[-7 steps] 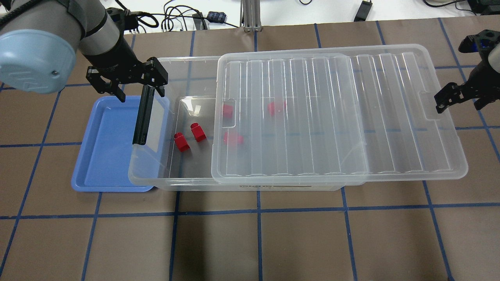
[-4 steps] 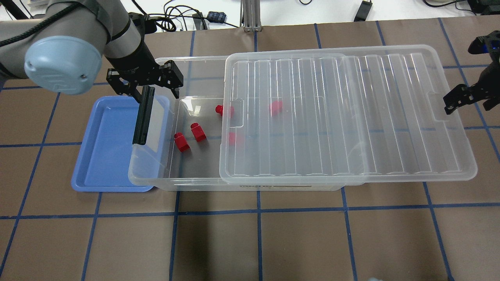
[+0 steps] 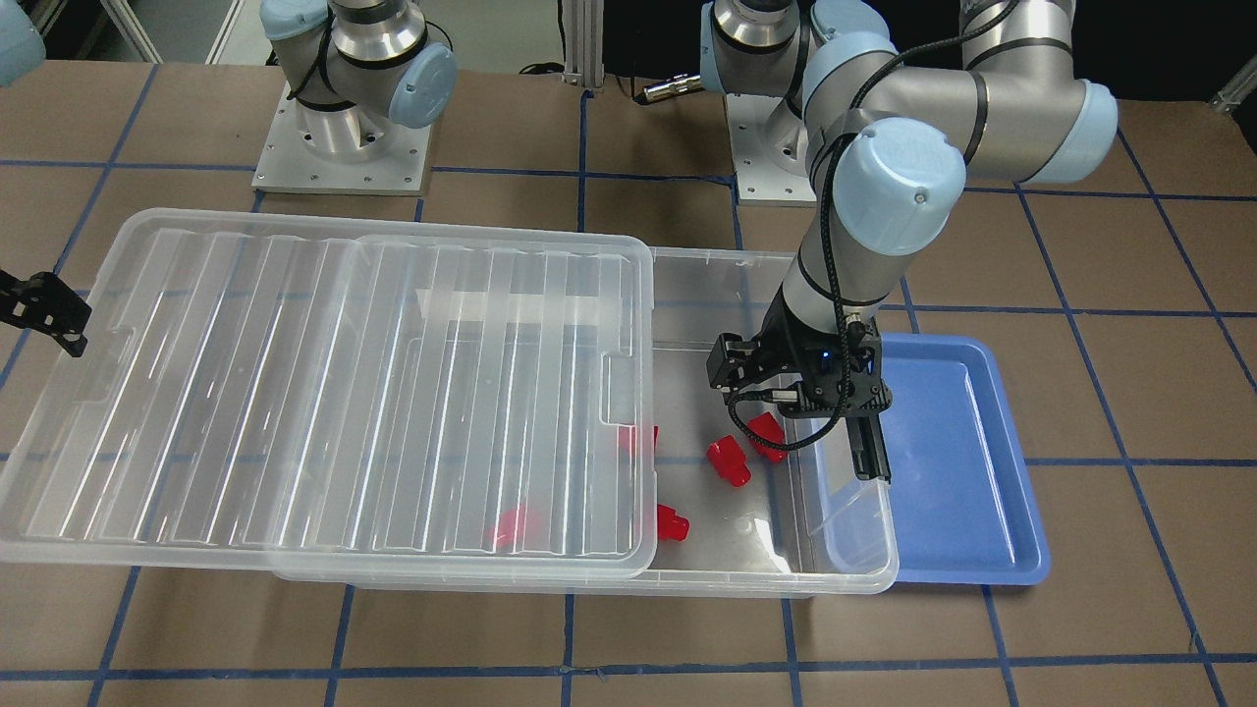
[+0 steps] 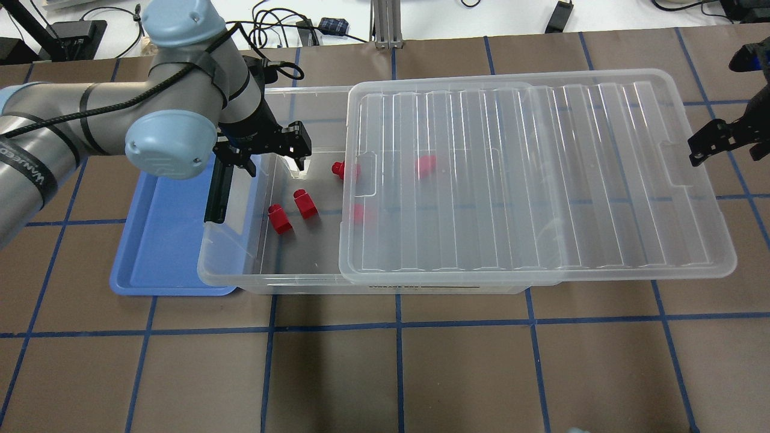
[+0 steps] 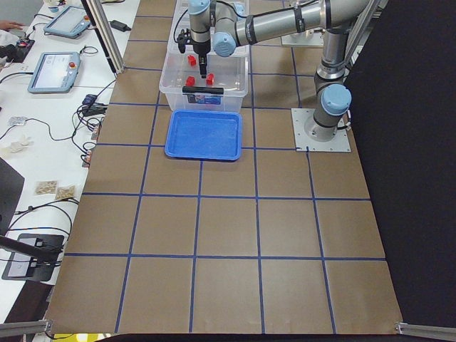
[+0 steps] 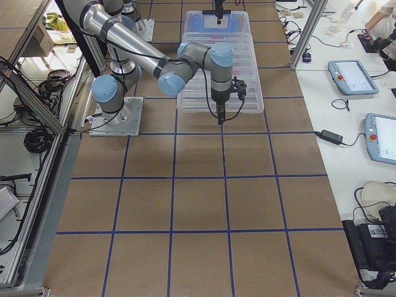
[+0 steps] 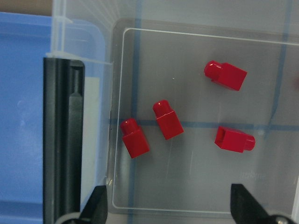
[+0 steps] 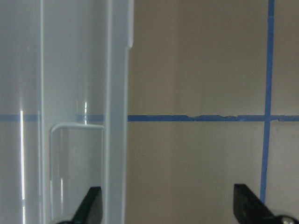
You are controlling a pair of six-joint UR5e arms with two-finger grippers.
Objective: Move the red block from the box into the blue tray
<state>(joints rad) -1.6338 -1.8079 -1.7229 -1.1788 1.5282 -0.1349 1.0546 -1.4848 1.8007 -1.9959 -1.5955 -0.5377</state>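
The clear box (image 4: 228,264) lies across the table, its ribbed lid (image 4: 529,180) slid to the right so the left end is uncovered. Two red blocks (image 4: 280,218) (image 4: 305,203) lie uncovered, a third (image 4: 338,170) is at the lid's edge, and two more show through the lid. The blue tray (image 4: 162,240) sits partly under the box's left end, with nothing in it. My left gripper (image 4: 274,159) is open above the uncovered end, with the blocks (image 7: 167,120) below it. My right gripper (image 4: 729,144) is open, just off the lid's right edge (image 8: 117,93).
The black latch bar (image 4: 219,189) stands on the box's left end wall, next to my left gripper. The lid overhangs the box on the right. Cables (image 4: 271,27) lie along the table's back edge. The arm bases (image 3: 344,147) stand in front of the box.
My left gripper has moved right, from above the tray and latch bar to above the box's uncovered end. The lid slid a little right. My right gripper drew back to the right.
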